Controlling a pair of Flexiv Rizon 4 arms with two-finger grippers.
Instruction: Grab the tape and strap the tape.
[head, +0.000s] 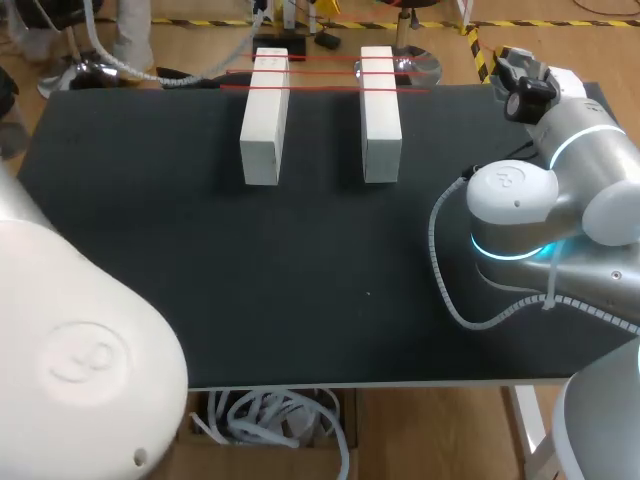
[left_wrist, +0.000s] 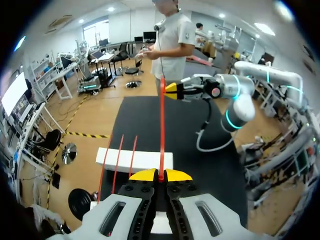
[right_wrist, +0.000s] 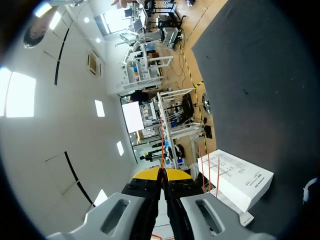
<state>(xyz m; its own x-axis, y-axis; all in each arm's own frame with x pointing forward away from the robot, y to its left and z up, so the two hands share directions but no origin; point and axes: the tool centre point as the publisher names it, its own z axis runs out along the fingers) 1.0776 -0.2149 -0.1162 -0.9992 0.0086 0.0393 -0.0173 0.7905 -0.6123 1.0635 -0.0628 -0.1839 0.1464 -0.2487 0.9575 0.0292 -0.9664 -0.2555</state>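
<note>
left gripper (left_wrist: 160, 175) pinches tape (left_wrist: 162, 125) | right gripper (right_wrist: 162, 173) likewise | white block (left_wrist: 131, 161) beneath tape

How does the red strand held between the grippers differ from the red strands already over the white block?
The held strand is pinched at both ends, by the left gripper and the right gripper; the laid strands touch neither. It is single; they are three, lying across the white block. All are thin, red and straight.
</note>
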